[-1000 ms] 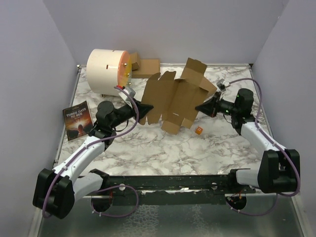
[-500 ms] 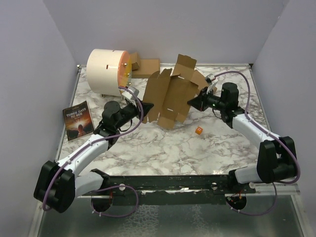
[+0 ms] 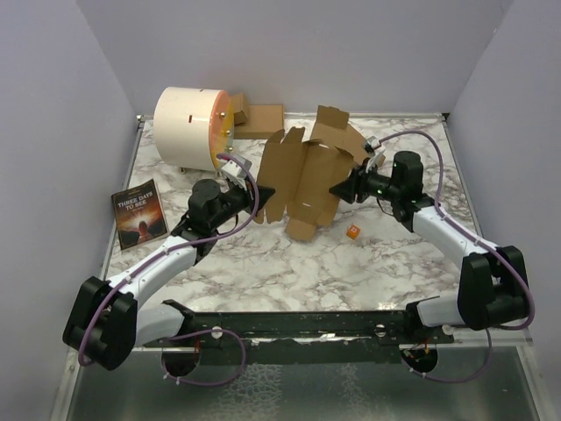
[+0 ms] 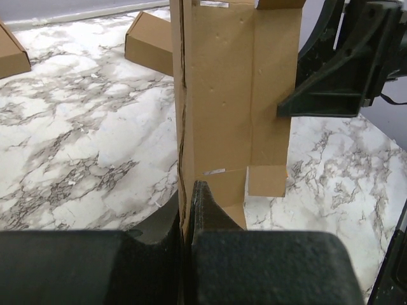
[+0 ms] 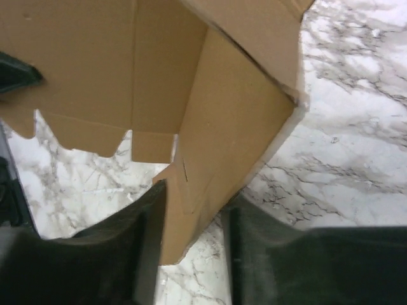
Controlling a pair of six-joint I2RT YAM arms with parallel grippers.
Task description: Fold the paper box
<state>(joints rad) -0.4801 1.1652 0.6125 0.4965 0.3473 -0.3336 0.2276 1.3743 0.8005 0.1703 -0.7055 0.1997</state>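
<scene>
Left jaws pinch paper box, stretched left-right

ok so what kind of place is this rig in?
Probably a lab test cell: plain grey enclosure walls, a marble-pattern tabletop, and two arms bolted to a black rail, working a paper box.

On the left wrist feed I am watching the left gripper pinching the near edge of the paper box, with its fingers closed tight and the sheet standing upright ahead. The right gripper is reaching in against the sheet's right edge. A brown carton is lying toward the far edge of the table, and a second carton is lying at the far left.
</scene>
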